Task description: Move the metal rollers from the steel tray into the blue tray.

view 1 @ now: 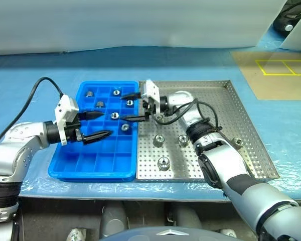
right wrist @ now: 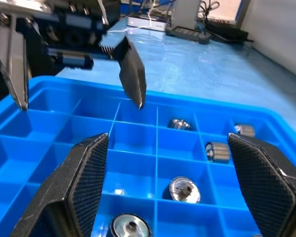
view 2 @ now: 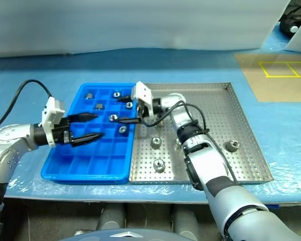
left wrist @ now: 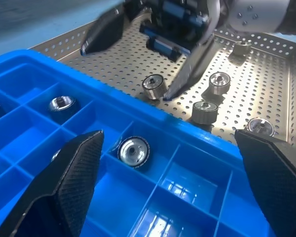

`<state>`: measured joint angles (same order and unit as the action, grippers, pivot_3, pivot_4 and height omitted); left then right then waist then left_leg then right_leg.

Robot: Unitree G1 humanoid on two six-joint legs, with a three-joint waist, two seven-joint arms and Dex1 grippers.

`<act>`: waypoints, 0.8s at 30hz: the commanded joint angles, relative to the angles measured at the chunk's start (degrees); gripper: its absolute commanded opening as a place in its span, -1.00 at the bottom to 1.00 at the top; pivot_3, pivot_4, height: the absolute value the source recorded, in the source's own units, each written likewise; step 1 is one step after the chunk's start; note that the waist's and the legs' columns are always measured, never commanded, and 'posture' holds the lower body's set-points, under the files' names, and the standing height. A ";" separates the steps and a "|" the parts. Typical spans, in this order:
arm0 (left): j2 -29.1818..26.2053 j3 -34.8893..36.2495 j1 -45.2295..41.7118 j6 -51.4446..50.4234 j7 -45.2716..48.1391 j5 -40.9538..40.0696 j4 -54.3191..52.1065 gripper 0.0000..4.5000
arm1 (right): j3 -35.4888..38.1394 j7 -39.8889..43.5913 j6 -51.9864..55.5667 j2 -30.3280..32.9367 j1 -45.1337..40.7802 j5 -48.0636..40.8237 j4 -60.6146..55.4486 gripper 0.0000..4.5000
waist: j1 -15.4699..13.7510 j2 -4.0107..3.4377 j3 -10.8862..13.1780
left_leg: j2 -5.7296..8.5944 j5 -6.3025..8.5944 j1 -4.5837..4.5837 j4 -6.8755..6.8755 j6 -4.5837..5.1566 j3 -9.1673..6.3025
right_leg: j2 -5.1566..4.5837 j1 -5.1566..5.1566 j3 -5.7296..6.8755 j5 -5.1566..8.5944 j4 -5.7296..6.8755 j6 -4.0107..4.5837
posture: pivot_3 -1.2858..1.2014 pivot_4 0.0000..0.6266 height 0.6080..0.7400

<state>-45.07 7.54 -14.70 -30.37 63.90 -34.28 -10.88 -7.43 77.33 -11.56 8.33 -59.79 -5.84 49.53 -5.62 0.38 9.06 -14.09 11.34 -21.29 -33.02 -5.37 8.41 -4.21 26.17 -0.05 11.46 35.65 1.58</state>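
Two trays sit edge to edge on the blue sheet, and I take the blue tray [view 1: 95, 165] as my landmark. Just beside it, on its right, lies the steel tray [view 1: 241, 115], their long rims touching or nearly so.

Counting the metal rollers [view 1: 163, 162] now: I see five on the steel tray's perforated floor, four grouped near the blue tray and one well apart toward the steel tray's right rim. Six more rest inside the blue tray, each in its own compartment, all in the far half; the near rows hold nothing.

My right gripper [view 1: 135, 107] hangs over the blue tray's right edge, pointing across it, fingers spread wide with nothing between them. In the right wrist view a roller sits in a compartment below and between those fingers, apart from both.

My left gripper [view 1: 101, 125] hovers over the blue tray's middle, coming in from its left side, jaws fully apart and empty. From the left wrist view one roller lies in a compartment just ahead of its fingers [left wrist: 64, 187], untouched.
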 commanded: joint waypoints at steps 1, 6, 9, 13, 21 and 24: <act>1.31 -3.74 -2.06 1.62 2.12 1.00 0.13 1.00 | 1.67 4.30 3.69 6.96 0.04 -2.22 -5.94 0.76 | -0.06 0.01 0.00 | 0.03 -0.01 -0.01 -0.01 0.01 0.00 | -0.01 0.00 -0.01 0.00 0.00 0.00 | 0.11 -0.52 1.00; 5.60 -9.93 -3.80 3.06 3.49 2.64 0.19 1.00 | 1.68 6.05 8.07 19.16 5.05 -1.60 -11.47 0.76 | 0.19 0.04 -0.01 | 0.04 -0.02 0.02 -0.03 0.01 0.00 | 0.00 -0.03 -0.03 0.00 0.01 0.00 | 0.07 -0.52 1.00; 8.95 -12.37 -5.25 3.23 3.09 2.94 1.02 1.00 | 3.03 6.01 12.74 25.09 10.52 -3.29 -17.45 0.76 | 0.67 0.05 0.00 | 0.05 -0.13 0.01 -0.03 0.17 0.01 | 0.02 -0.02 -0.09 -0.01 0.01 -0.01 | 0.04 -0.52 1.00; 12.99 -13.80 -7.97 3.64 2.21 3.56 3.22 1.00 | 4.70 5.94 20.70 31.09 20.44 -6.64 -29.12 0.76 | 0.98 0.05 0.00 | 0.07 -0.14 0.05 -0.05 0.17 0.02 | 0.02 -0.06 -0.13 -0.01 0.02 -0.02 | 0.01 -0.52 1.00; 15.35 -14.94 -12.31 4.46 4.19 4.23 7.30 1.00 | 9.88 2.97 23.19 43.55 32.67 -6.83 -30.11 0.76 | 2.06 0.05 0.00 | 0.17 -0.07 0.19 -0.05 0.09 0.11 | 0.01 -0.23 -0.24 -0.03 0.02 -0.08 | -0.04 -0.52 1.00; 14.82 -14.58 -12.06 4.47 4.74 4.25 7.60 1.00 | 13.67 1.35 20.44 48.80 36.10 -6.35 -23.74 0.76 | 1.96 0.05 0.00 | 0.26 -0.06 0.17 -0.05 0.13 0.12 | 0.00 -0.25 -0.29 -0.04 -0.01 -0.09 | -0.05 -0.52 1.00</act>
<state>-29.75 -7.67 -26.45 -26.59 67.95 -29.99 -2.75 2.84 79.39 11.02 55.33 -24.52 -12.06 24.16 -3.66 0.43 9.06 -13.83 11.27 -21.12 -33.08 -5.22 8.53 -4.21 25.92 -0.34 11.43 35.61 1.49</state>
